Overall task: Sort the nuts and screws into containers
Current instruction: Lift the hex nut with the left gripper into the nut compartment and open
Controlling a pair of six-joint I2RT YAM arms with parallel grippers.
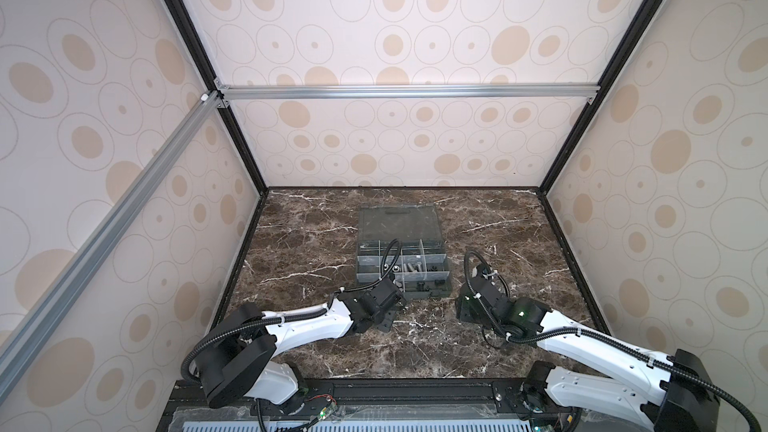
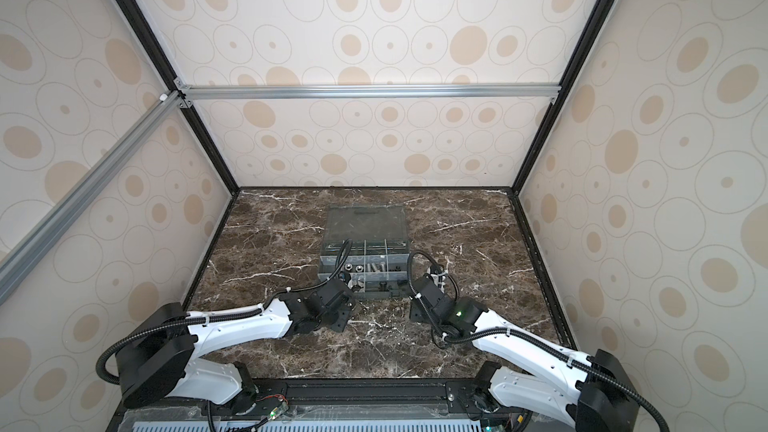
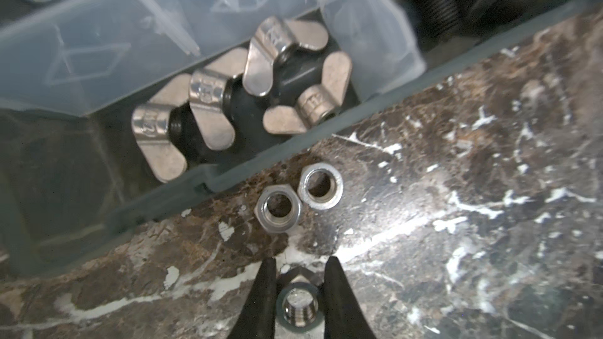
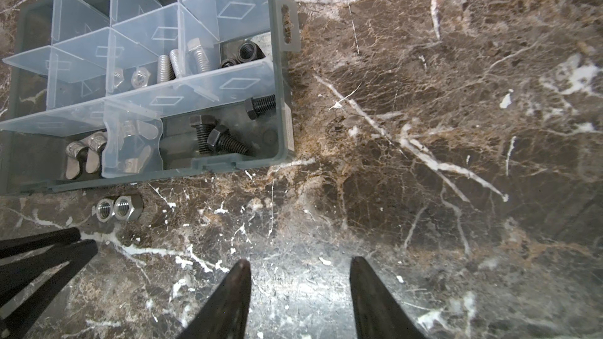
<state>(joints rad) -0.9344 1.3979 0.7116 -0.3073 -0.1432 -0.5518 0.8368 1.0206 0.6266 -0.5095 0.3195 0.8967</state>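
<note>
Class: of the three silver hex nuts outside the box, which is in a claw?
The silver hex nut pinched in the left claw; the other two lie free, touching.

Wide-open marble tabletop (image 1: 519, 222) right of the organizer box (image 4: 283, 119), a clear lane. Tighter along the box's near wall: two loose hex nuts (image 3: 300, 197) lie just outside it, and the left gripper (image 3: 301, 258), clamped on a third hex nut (image 3: 297, 304), crowds that strip.
</note>
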